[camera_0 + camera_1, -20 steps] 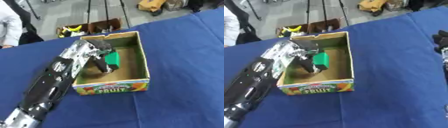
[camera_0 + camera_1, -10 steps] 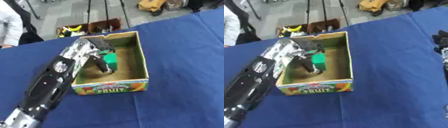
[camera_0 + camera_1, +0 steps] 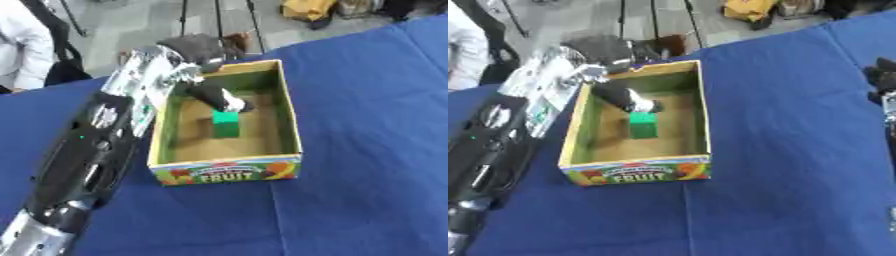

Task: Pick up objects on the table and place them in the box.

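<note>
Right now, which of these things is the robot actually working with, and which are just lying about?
In the job:
- fruit box
- green block lying inside it
- left hand reaching into the box, just above the block

Just there:
- blue tablecloth
- right hand idle at the right edge
- yellow and dark clutter on the floor beyond the table

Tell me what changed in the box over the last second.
The left hand let go of the green block and drew back toward the box's far wall; the block now lies on the floor, fingers just above it. The box stayed put, and the right hand stayed idle at the edge.
</note>
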